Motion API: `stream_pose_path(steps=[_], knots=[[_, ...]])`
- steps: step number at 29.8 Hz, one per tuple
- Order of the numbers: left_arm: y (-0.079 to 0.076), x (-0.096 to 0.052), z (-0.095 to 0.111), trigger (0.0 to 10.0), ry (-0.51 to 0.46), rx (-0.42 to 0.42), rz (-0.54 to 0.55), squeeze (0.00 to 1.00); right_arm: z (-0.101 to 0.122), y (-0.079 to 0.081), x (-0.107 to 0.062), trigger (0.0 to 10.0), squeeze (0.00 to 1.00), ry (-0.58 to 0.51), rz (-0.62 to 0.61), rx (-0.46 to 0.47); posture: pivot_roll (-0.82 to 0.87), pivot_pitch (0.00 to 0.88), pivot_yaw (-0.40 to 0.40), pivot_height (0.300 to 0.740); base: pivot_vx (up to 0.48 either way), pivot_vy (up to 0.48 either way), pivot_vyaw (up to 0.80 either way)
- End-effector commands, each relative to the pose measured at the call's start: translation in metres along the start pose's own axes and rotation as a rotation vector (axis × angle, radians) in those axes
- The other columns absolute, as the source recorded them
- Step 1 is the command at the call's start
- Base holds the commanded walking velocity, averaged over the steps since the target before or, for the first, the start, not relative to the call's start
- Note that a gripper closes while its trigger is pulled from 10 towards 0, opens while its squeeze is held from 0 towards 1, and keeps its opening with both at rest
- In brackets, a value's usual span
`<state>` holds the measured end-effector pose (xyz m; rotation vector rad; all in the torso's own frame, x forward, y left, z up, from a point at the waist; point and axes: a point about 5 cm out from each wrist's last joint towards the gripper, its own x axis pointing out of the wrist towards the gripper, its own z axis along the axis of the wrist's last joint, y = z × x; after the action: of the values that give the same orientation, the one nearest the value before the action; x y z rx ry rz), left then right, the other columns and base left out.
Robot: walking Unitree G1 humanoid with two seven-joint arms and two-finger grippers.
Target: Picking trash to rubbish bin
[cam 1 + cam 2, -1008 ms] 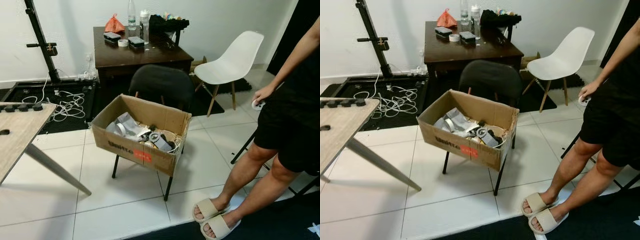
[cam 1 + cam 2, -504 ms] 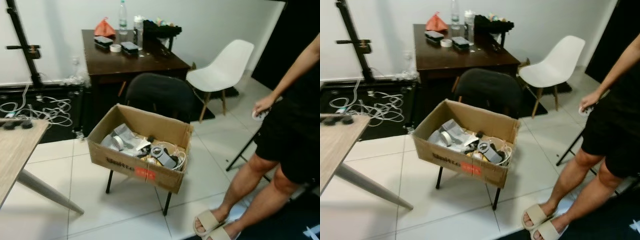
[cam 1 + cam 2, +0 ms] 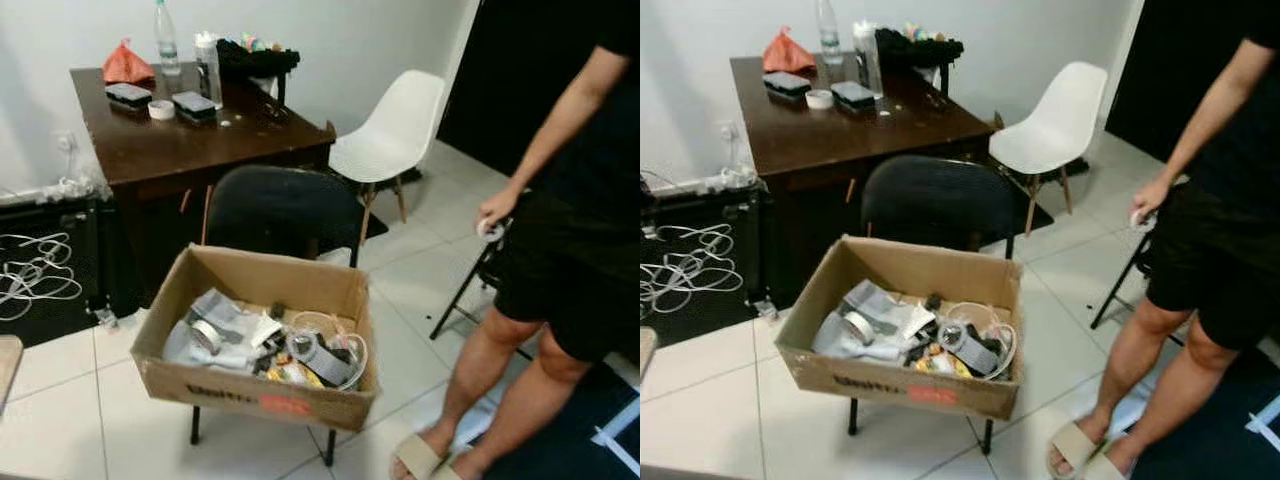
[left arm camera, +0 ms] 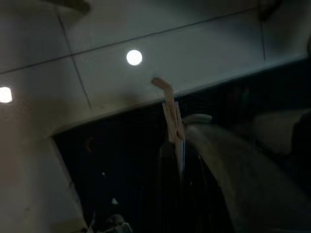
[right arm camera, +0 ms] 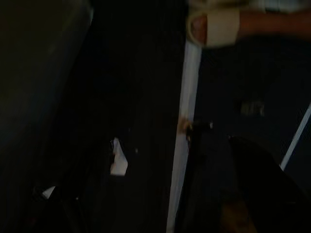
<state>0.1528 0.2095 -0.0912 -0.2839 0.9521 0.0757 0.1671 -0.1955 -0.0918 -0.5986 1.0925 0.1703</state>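
Currently, scene by scene:
Cardboard box: is being carried on the seat of a black chair; it is sitting open-topped and is being used as the bin.
Trash: is lying inside the box, a grey and white jumble with a tape roll.
Writing: dark print and a red label are being shown on the box's front wall, too blurred to be read.
Dark wooden desk: is standing behind the chair, bearing bottles, an orange bag and a tape roll.
White chair: is standing beside the desk.
Person: is standing right of the box in black shorts and beige slippers, a small white thing being held in one hand.
Left gripper: its view is dark; whether it is open cannot be told.
Right gripper: likewise cannot be told; a white scrap is lying on dark floor.
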Motion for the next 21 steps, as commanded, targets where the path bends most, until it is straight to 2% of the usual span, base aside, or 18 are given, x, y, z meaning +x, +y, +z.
stream_pose_path(steps=[1, 9, 10, 11, 12, 13, 14, 16, 18, 19, 20, 21], knots=[[-0.001, -0.001, -0.010, 10.0, 0.026, -0.019, -0.007, 0.00, -0.007, 0.005, -0.001, 10.0, 0.00, 0.021, 0.020, 0.002, -0.06, 0.162, 0.034, 0.740, 0.337, 0.000, 0.00], [-0.003, 0.001, 0.001, 10.0, -0.026, -0.034, -0.016, 0.00, -0.008, 0.006, -0.001, 10.0, 0.00, 0.022, 0.023, 0.002, -0.06, 0.164, 0.034, 0.740, 0.035, 0.000, 0.00], [-0.006, 0.002, 0.012, 10.0, -0.073, -0.024, -0.049, 0.00, -0.008, 0.006, -0.001, 10.0, 0.00, 0.023, 0.023, 0.002, -0.06, 0.165, 0.034, 0.740, 0.000, 0.000, 0.00], [-0.006, 0.002, 0.012, 10.0, -0.073, -0.024, -0.049, 0.00, -0.008, 0.006, -0.001, 10.0, 0.00, 0.023, 0.023, 0.002, -0.06, 0.165, 0.034, 0.740, 0.000, 0.000, 0.00], [-0.008, 0.003, 0.021, 10.0, -0.110, -0.024, -0.070, 0.00, -0.008, 0.006, -0.001, 10.0, 0.00, 0.024, 0.023, 0.002, -0.07, 0.166, 0.034, 0.740, 0.000, 0.000, 0.00], [-0.013, 0.005, 0.037, 10.0, -0.173, -0.045, -0.122, 0.00, -0.008, 0.006, -0.001, 10.0, 0.00, 0.024, 0.023, 0.002, -0.07, 0.166, 0.033, 0.740, 0.000, 0.000, 0.00], [-0.022, 0.006, 0.060, 10.0, -0.262, -0.059, -0.224, 0.00, -0.008, 0.006, -0.001, 10.0, 0.00, 0.025, 0.023, 0.002, -0.07, 0.167, 0.031, 0.740, 0.000, 0.000, 0.00], [-0.026, 0.006, 0.067, 10.0, -0.287, -0.054, -0.267, 0.00, -0.008, 0.006, -0.001, 10.0, 0.00, 0.025, 0.023, 0.001, -0.07, 0.167, 0.031, 0.740, 0.000, 0.000, 0.00], [-0.044, 0.004, 0.090, 10.0, -0.365, 0.009, -0.452, 0.00, -0.009, 0.005, -0.001, 10.0, 0.00, 0.026, 0.024, -0.001, -0.06, 0.168, 0.029, 0.740, 0.000, 0.000, 0.00], [-0.052, 0.002, 0.102, 10.0, -0.405, 0.009, -0.536, 0.00, -0.009, 0.005, -0.001, 10.0, 0.00, 0.027, 0.024, -0.002, -0.06, 0.169, 0.028, 0.740, 0.000, 0.000, 0.00], [-0.052, 0.002, 0.102, 10.0, -0.405, 0.009, -0.536, 0.00, -0.009, 0.005, -0.001, 10.0, 0.00, 0.027, 0.024, -0.002, -0.06, 0.169, 0.028, 0.740, 0.000, 0.000, 0.00], [-0.064, -0.002, 0.116, 10.0, -0.455, 0.021, -0.658, 0.00, -0.009, 0.005, -0.001, 10.0, 0.00, 0.027, 0.024, -0.003, -0.06, 0.171, 0.030, 0.740, 0.000, 0.000, 0.00]])
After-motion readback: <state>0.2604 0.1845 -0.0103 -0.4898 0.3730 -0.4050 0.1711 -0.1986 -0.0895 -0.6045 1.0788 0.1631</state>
